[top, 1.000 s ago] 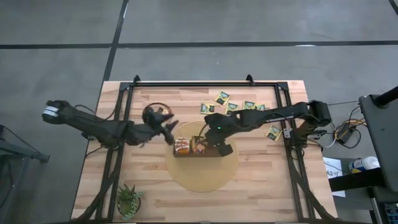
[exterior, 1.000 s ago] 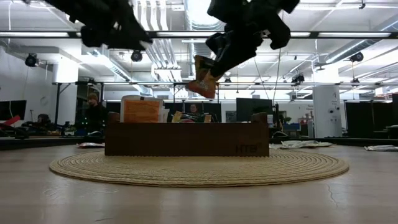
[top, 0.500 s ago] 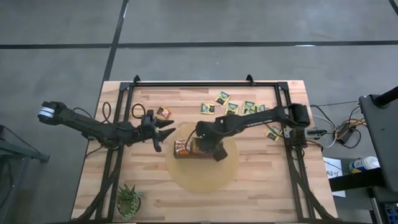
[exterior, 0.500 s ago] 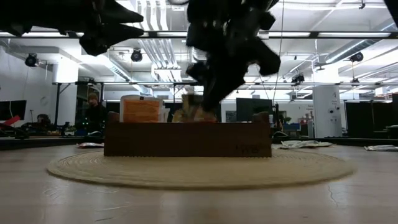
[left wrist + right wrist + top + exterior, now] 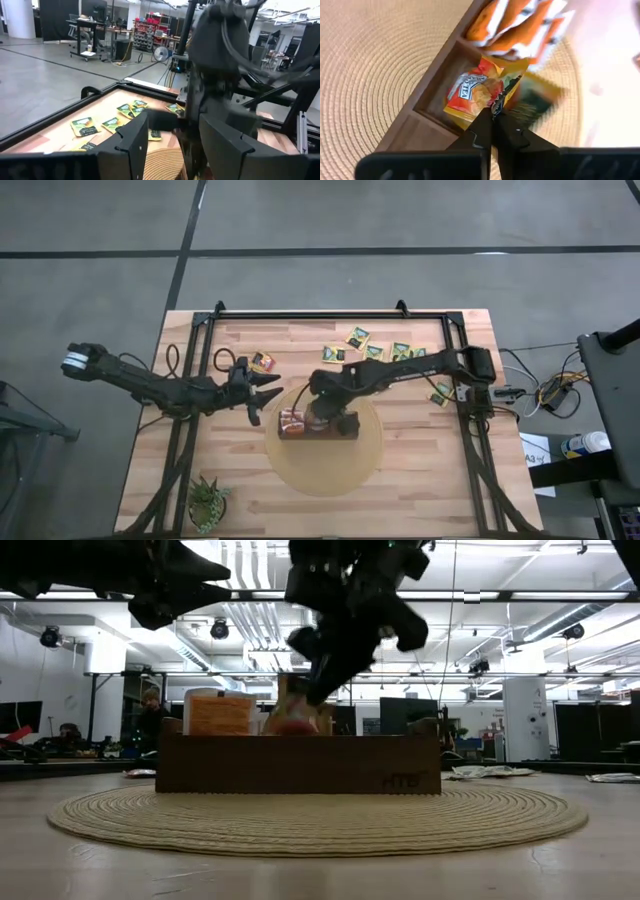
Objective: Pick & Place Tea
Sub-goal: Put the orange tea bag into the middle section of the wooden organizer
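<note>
while the right gripper [image 5: 322, 412] works over the box [image 5: 345, 429], the high view shows that box lying across a round woven mat [image 5: 325, 470] at mid-table, with loose sachets [image 5: 357, 338] scattered on the wood toward the far edge and one more [image 5: 263, 362] near the left arm. the left gripper [image 5: 268, 392] waits just beside the mat, fingers spread and empty, probably kept clear so the arms do not collide. a small plant [image 5: 207, 502] stands at the near left corner.

from the low view, the right gripper [image 5: 318, 668] hangs directly above the box [image 5: 298, 762], fingertips pointing down into it; orange sachets [image 5: 222, 713] stand upright at one end.

through the left wrist view, its own fingers [image 5: 134, 132] stand apart with nothing between them, and green sachets [image 5: 84, 125] lie on the table beyond.

seen from the right wrist view, the right gripper [image 5: 496, 109] is pinched tight on the corner of a red sachet [image 5: 474, 91], which sits in a middle compartment of the box [image 5: 427, 82], next to the compartment of orange ones [image 5: 520, 29]. held by a corner, it can likely slide in flat before release.
</note>
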